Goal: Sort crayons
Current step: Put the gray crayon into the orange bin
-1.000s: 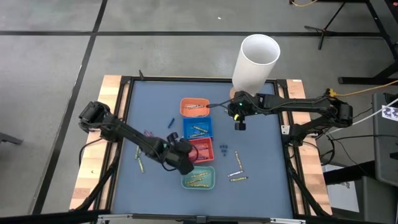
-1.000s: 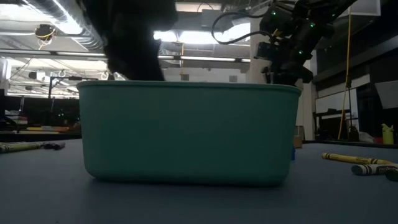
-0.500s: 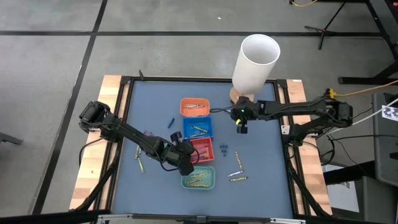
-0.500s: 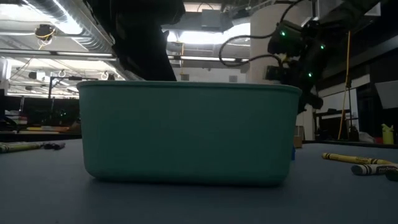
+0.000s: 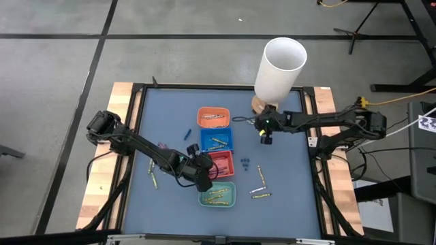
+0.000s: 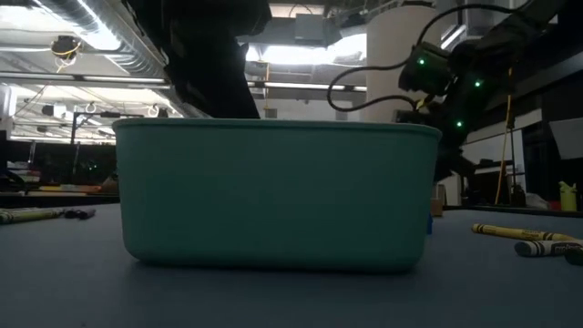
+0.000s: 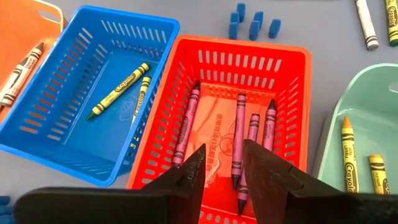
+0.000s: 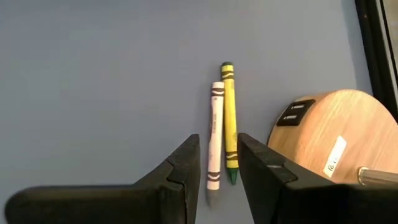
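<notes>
While ribbed red plastic basket [image 7: 249, 112] holds waxy crayons [image 7: 239, 140], left gripper [image 7: 222, 163] parted

Four pink crayons [image 7: 239, 134] lie lengthwise in the red tray, two yellow crayons [image 7: 118, 91] at its 9 o'clock in the blue tray, more in the green.

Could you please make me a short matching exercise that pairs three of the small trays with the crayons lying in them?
Trays:
1. red tray
2. blue tray
3. green tray

Contents:
A. two yellow crayons with dark tips
B. pink and purple crayons
C. yellow crayons, one with an orange tip

Pairs: 1-B, 2-A, 3-C
</notes>
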